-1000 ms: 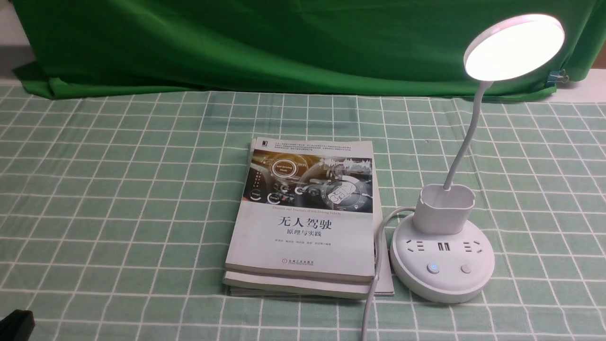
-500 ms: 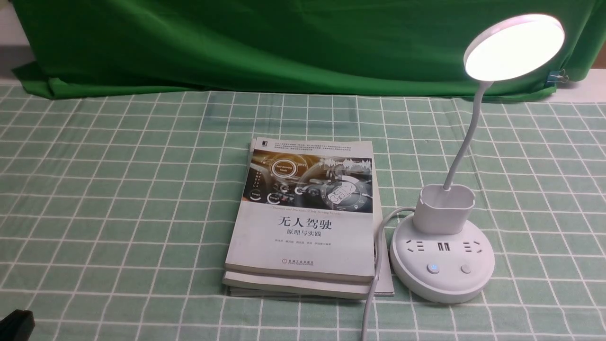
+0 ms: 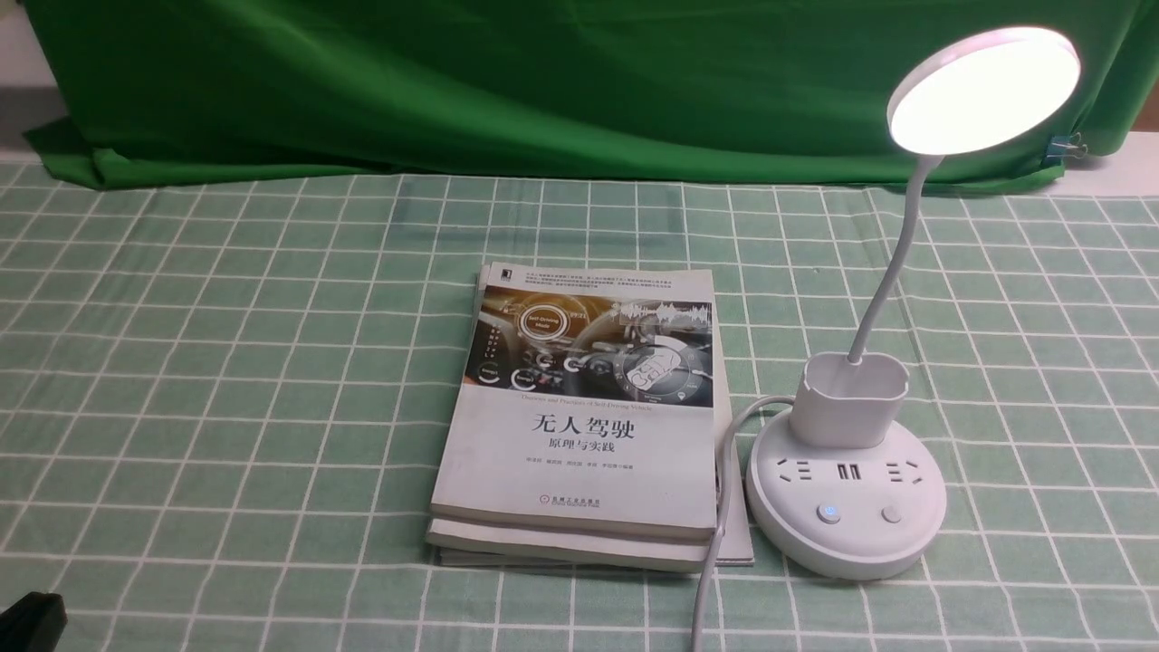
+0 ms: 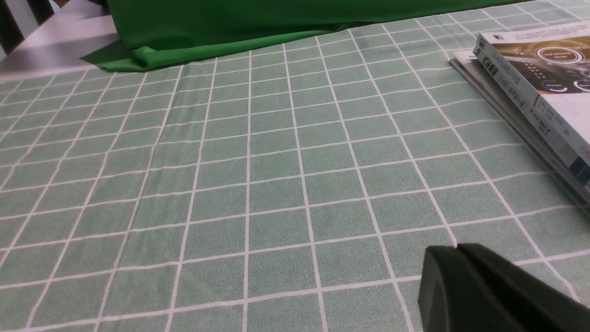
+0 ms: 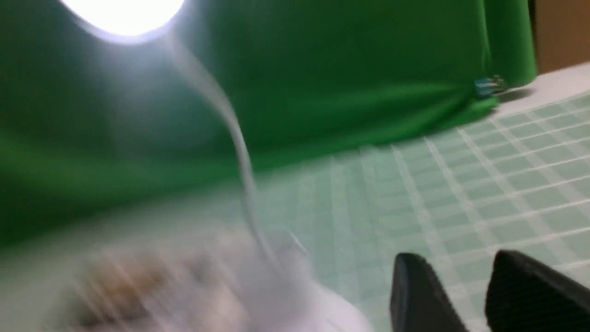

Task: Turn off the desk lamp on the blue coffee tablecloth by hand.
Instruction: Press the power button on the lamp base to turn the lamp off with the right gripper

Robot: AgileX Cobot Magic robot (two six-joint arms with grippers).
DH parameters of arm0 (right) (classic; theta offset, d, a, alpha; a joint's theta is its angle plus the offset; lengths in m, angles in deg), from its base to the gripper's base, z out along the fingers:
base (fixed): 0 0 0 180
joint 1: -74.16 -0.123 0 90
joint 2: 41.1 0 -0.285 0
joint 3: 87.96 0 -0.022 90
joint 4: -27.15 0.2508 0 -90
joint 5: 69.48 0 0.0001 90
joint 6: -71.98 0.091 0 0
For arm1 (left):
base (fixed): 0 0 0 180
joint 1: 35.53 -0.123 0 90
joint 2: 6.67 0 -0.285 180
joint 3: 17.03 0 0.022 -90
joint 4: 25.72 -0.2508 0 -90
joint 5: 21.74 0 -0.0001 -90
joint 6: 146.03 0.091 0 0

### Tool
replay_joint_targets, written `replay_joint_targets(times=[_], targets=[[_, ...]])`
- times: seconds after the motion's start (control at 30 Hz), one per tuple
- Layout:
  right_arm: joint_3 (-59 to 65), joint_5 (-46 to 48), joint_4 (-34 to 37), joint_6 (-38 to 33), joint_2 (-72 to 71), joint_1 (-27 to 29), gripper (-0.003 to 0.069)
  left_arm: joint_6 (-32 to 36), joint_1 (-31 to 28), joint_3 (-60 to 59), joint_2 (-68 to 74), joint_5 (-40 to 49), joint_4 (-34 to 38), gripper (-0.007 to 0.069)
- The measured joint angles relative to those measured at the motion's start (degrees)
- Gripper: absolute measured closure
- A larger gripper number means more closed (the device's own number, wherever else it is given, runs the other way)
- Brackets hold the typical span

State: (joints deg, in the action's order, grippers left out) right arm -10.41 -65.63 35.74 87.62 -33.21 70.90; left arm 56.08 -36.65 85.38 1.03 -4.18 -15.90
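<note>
Pale green cloth (image 3: 272, 407) with a thin white grid covers the worktop, slightly creased, under a dark green drape (image 3: 543, 91) that falls in soft, smooth folds across the top of the front view. The desk lamp (image 3: 851, 507) stands at the right of that frame, its flat round head (image 3: 987, 91) glowing white at the upper right, so the switching off is still to be done. One of the two small round buttons (image 3: 828, 512) on its base shows a blue light; the other (image 3: 892, 513) is plain. Reaching the base and pressing the right button both remain, as far as I can judge; nothing touches the lamp in the front view.

The right tool (image 5: 454, 290) shows in its wrist view with its dark, blunt fingers apart and nothing between them. The left tool (image 4: 479, 288) shows as a dark, angular shape at the lower right of its wrist view, its fingers together, holding nothing.

The lamp is matte white, apparently plastic: a squat disc base with sockets, an open cup-shaped holder (image 3: 847, 412) and a slim, bendy neck (image 3: 892, 272). A smooth grey-white cable (image 3: 720, 516) curves down beside it. Near the centre lies a stack of books (image 3: 579, 453), flat-sided paper blocks with a slightly glossy printed cover.
</note>
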Motion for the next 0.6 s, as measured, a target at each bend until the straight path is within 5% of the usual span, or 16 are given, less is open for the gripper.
replay_joint_targets(times=[0.1,0.3,0.43,0.6], targets=[[0.0,-4.9,1.4,12.8,0.0,0.0,0.0418,0.0,0.0,0.0,0.0,0.0,0.0,0.0624],[0.0,-9.6,1.9,17.1,0.0,-0.1,0.0458,0.0,0.0,0.0,0.0,0.0,0.0,0.0624],[-3.0,-2.1,1.9,12.1,1.8,-1.8,0.0589,0.0,0.0,0.0,0.0,0.0,0.0,0.0624],[-18.3,17.1,1.9,-0.9,16.0,-7.5,0.0618,0.0,0.0,0.0,0.0,0.0,0.0,0.0624]])
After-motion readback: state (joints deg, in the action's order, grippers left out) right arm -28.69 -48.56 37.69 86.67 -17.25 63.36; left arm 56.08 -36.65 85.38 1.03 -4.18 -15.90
